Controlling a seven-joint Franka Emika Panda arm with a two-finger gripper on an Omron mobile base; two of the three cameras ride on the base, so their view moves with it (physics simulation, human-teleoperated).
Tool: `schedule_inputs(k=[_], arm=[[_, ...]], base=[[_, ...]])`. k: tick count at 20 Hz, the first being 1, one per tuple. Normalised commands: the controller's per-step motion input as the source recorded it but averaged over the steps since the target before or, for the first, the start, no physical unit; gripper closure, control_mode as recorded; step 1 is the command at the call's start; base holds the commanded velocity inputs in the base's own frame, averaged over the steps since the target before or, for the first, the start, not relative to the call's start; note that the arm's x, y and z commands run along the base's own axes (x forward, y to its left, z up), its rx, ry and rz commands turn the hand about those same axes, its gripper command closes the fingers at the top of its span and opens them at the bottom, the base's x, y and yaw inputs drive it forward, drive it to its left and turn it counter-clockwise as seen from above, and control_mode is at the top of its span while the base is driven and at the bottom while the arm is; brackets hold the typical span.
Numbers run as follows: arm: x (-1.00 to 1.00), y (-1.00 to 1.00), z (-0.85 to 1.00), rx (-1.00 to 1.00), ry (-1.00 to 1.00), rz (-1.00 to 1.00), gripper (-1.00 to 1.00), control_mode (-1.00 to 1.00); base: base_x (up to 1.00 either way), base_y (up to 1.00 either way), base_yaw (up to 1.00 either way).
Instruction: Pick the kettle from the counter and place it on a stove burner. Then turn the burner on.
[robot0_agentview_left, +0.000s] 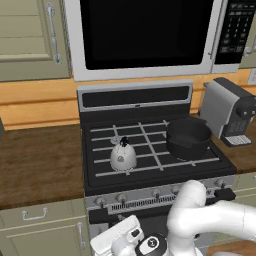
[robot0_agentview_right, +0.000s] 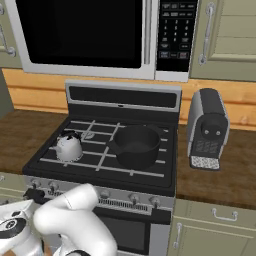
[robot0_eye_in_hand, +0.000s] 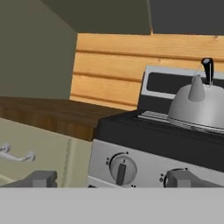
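The silvery dome kettle with its black knob stands upright on the front-left grate of the black cooktop, and it covers the stove burner beneath it. A bare rear-left burner ring shows behind it. My gripper is low in front of the stove's silver knob panel, below and left of the kettle. It is open, its fingertips wide apart and holding nothing. A round knob sits straight ahead between them. The brown wood counter runs left of the stove.
A wide black pot fills the right burners. A grey coffee machine stands on the right counter. The microwave hangs above the stove. A drawer handle is left of the knob panel. My white arm bends in front of the oven.
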Motion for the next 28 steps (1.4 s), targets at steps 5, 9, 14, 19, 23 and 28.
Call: schedule_inputs(k=[5, 9, 14, 19, 23, 28], arm=[[0.43, 0.04, 0.00, 0.01, 0.00, -0.15, -1.00, -1.00], [0.68, -0.20, 0.00, 0.14, 0.00, -0.19, -1.00, -1.00], [0.18, -0.22, 0.00, 0.09, 0.00, -0.02, -1.00, -1.00], [0.02, 0.11, -0.11, 0.00, -0.01, 0.00, -1.00, -1.00], [0.28, 0.13, -0.01, 0.00, -0.03, 0.00, -1.00, -1.00], [0.19, 0.00, -0.02, 0.00, 0.00, 0.00, -1.00, -1.00]], base=[[0.00, 0.00, 0.00], [0.00, 0.00, 0.00], [0.00, 0.00, 0.00], [0.00, 0.00, 0.00], [0.00, 0.00, 0.00], [0.00, 0.00, 0.00]])
